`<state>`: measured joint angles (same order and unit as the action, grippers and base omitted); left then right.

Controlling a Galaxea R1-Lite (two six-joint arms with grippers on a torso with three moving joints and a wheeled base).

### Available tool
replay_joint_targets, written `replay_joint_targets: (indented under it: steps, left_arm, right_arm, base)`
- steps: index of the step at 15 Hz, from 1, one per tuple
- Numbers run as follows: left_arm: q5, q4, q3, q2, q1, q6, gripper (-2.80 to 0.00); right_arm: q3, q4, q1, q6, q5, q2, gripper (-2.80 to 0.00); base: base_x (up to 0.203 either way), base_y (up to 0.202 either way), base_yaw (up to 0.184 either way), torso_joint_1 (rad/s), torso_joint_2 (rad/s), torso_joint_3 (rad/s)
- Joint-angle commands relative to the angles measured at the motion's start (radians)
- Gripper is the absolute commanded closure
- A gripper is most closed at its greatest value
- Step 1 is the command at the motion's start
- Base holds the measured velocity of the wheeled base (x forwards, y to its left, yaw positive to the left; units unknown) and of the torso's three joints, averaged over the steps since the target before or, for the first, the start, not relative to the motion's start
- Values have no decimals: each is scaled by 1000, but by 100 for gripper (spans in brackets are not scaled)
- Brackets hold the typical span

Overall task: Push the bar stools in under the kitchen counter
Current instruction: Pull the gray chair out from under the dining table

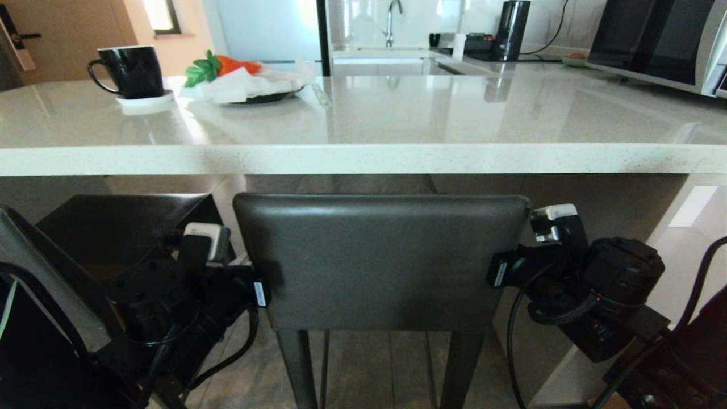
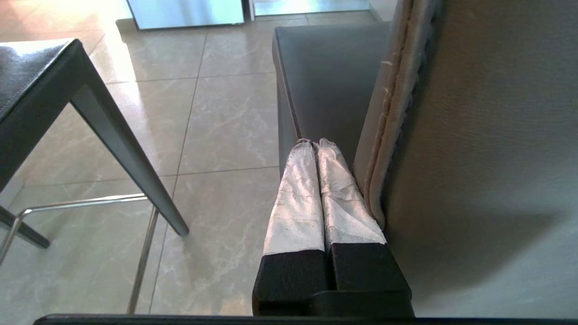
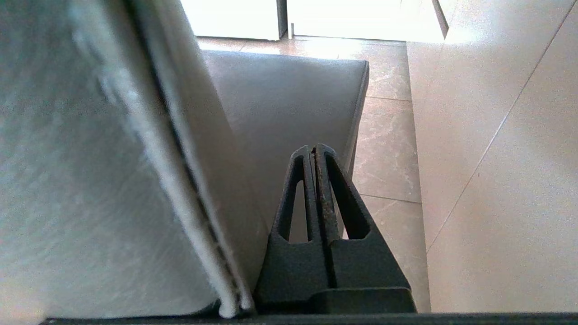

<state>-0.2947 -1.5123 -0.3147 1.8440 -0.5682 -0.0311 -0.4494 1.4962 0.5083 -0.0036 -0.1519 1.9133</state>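
Observation:
One bar stool stands in the middle of the head view, its dark grey backrest (image 1: 380, 261) just below the thick edge of the kitchen counter (image 1: 363, 159). My left gripper (image 1: 260, 292) is shut and empty, and lies against the backrest's left edge. In the left wrist view its taped fingers (image 2: 314, 142) run beside the backrest (image 2: 487, 158), above the seat (image 2: 329, 76). My right gripper (image 1: 498, 274) is shut too and sits at the backrest's right edge (image 3: 81, 180), its tips (image 3: 313, 148) over the seat (image 3: 280, 95). A second bar stool (image 1: 125, 221) stands to the left, its seat partly beneath the counter.
On the counter are a black mug (image 1: 132, 71), a plate with tissue and a toy carrot (image 1: 244, 82), a kettle (image 1: 511, 29) and a microwave (image 1: 653, 40). The counter's white side slab (image 3: 496, 158) stands close on the right. The second stool's leg and metal footrest (image 2: 86, 201) are near my left arm.

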Motion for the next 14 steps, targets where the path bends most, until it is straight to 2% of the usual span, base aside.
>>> replay_joint_targets:
  steps: [1,12,14]
  left_arm:
    - [3,-18,3,-14,-7,-1,0]
    - [2,-18,28,-37,-7,-1,0]
    - [2,-18,26,-37,-7,0,0]
  right_arm:
    - [3,13,1,1,5,-16,0]
    - [43,13,9,-7,-1,-45,0]
    - [44,13,10,-7,-1,-46,0]
  base:
    - [0,0,0,0,0,0]
    - [0,0,0,0,0,0]
    - [-112,0,-3,2,4,3]
